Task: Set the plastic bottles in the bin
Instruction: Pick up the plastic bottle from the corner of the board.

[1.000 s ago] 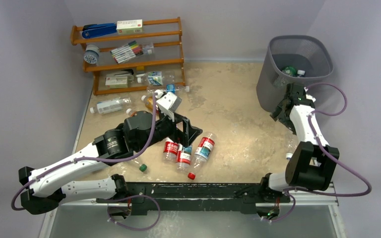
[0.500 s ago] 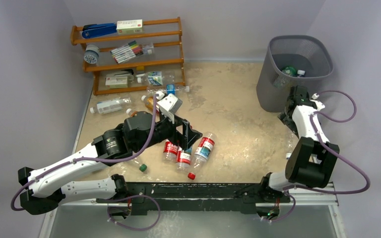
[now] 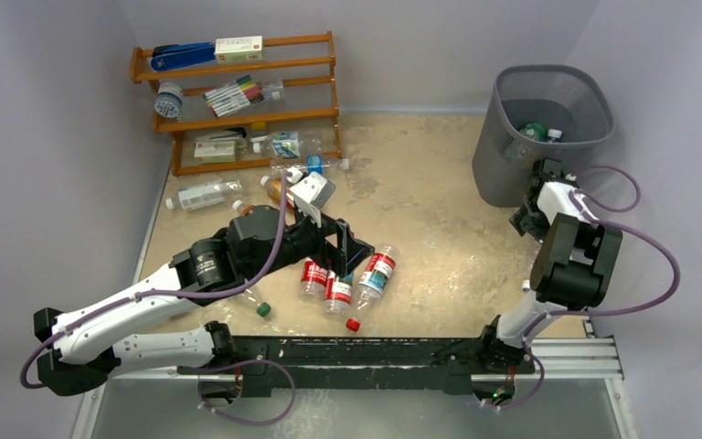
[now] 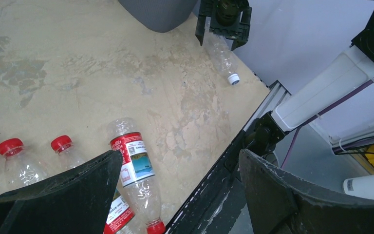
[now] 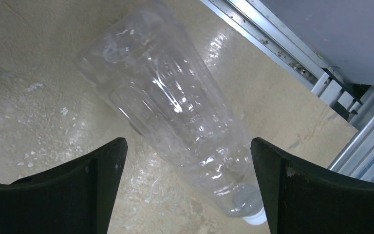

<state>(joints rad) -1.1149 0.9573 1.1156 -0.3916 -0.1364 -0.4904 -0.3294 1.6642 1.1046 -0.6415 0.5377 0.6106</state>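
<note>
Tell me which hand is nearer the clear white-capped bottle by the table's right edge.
Right. The right hand hovers open directly over that bottle, straddling it; the left hand is far across the table, above the red-capped bottles.

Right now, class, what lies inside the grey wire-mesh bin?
Inside the bin, a green-capped bottle and a white-capped bottle show near the bottom. The bin's near wall covers whatever lies lower, so the full count cannot be told.

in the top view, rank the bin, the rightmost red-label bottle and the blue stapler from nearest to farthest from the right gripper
From the right gripper:
1. bin, just beyond it, at the far right.
2. rightmost red-label bottle, mid-table, to its left.
3. blue stapler, at the back, far left.
</note>
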